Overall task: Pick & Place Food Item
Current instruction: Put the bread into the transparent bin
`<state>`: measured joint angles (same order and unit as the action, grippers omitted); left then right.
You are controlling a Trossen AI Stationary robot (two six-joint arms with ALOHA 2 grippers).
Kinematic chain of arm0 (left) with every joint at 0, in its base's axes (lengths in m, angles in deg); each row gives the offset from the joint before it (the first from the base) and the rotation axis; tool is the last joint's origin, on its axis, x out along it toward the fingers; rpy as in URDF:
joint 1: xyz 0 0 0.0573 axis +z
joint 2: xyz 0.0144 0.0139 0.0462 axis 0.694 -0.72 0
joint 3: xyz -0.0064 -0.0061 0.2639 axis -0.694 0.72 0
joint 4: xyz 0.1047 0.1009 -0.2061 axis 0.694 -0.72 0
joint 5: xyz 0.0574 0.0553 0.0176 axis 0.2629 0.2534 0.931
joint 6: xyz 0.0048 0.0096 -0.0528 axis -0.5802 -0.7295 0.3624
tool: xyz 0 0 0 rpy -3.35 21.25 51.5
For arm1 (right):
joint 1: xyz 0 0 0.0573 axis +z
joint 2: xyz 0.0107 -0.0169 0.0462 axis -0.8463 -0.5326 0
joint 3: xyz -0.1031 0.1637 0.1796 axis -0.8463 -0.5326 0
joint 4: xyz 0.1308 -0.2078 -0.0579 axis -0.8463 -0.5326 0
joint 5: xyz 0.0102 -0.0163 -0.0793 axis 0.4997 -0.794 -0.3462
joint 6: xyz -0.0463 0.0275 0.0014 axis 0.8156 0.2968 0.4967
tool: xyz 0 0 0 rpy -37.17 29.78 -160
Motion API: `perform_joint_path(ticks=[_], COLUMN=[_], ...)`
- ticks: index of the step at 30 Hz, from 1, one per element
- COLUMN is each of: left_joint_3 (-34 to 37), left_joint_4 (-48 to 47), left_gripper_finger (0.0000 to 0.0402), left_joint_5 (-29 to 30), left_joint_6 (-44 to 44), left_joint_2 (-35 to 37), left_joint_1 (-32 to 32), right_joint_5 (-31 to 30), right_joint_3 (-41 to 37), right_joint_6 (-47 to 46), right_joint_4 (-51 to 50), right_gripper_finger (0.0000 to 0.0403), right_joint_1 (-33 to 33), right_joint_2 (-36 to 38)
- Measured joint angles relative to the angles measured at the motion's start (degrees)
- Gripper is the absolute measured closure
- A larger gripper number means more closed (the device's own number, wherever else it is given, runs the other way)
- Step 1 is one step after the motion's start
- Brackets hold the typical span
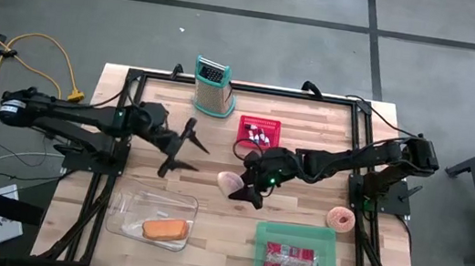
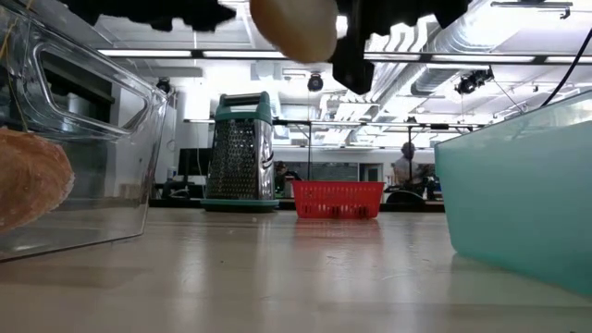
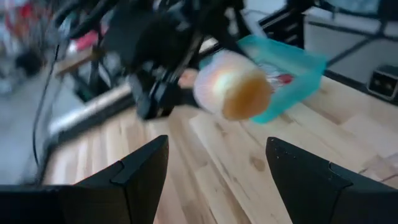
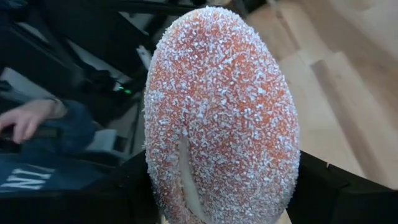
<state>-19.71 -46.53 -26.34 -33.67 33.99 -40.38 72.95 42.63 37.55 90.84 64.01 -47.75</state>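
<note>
Right claw clamped at table centre, left claw spread wide, raised

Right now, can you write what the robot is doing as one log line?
right tool: shut on sprinkled donut, lifted off table | left tool: open, empty, facing it | clear tray: holds bread

Even overhead light fills the scene; ceiling strip lights glare in the low view. The left wrist view is motion-blurred, and soft shadows mark the desk.
</note>
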Motion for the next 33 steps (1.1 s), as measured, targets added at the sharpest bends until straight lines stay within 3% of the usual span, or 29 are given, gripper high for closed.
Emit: perform_joint_path(ticks=[10, 22, 33], left_joint_3=[0.00, 0.00, -0.04], left_joint_4=[6.84, 13.79, 16.27], left_gripper_finger=[0.0140, 0.0140, 0.0140], left_joint_5=[6.13, 6.15, 5.98], left_joint_6=[-16.15, -16.14, -15.65], left_joint_2=[-1.86, -10.13, -10.62], left_joint_1=[-7.71, -7.79, -8.16], right_joint_5=[4.12, 6.30, 5.13], right_joint_3=[0.00, 0.00, -0.02], right_joint_6=[-5.18, -5.11, -4.52], right_joint_4=[6.18, 5.84, 3.38], right_gripper_finger=[0.0148, 0.0148, 0.0148], right_joint_1=[-0.13, 0.11, 0.89], right_joint_2=[0.00, -0.29, -1.29])
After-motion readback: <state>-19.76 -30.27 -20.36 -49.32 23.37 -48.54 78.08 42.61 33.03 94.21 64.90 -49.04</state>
